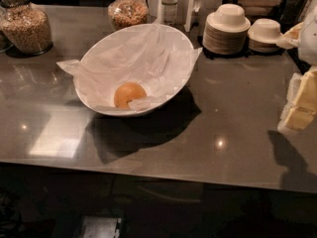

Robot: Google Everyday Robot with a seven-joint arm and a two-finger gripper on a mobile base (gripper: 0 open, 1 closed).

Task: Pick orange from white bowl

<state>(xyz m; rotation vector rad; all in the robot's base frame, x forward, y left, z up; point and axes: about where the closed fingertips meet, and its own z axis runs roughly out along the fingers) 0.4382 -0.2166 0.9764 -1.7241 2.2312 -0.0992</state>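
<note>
Well apart from the gripper point(302, 103) at right, grip unclear, the orange point(130, 94) sits in the white bowl point(89, 99).

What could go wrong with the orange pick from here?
Crinkled paper overlaps the orange low in the white bowl; a grasp may catch paper too.
The bowl sits slanted on the glossy counter; a push could tip it.
The gripper is at the right edge, near the stacked plates; its swing might clip them.

The round orange fruit point(130, 93) is part-hidden by crinkled white paper point(143, 58); the pale gripper point(303, 103), at the right edge of the grey desk point(237, 113), is cropped.
</note>
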